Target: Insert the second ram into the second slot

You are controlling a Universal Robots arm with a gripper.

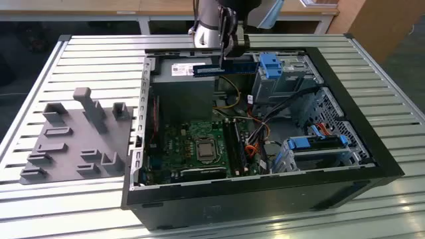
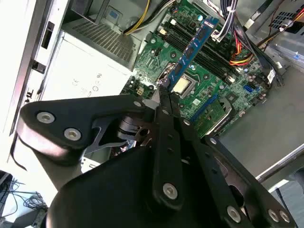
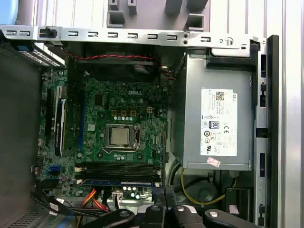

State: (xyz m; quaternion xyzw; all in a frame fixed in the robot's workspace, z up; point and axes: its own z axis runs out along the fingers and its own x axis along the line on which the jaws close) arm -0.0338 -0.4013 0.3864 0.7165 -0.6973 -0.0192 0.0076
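Blue second ram pinched in the claw, both its ends showing.

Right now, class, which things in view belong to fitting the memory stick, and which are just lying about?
In the job: second ram, held in the shut jaws above the case; memory slots on the motherboard.
Lying about: grey fixture block; power supply; blue drive brackets.

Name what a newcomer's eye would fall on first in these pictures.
The claw grips a blue ram above the open case, toward the top of the exterior view. Inside lies the green motherboard; a grey fixture sits at the exterior view's left.
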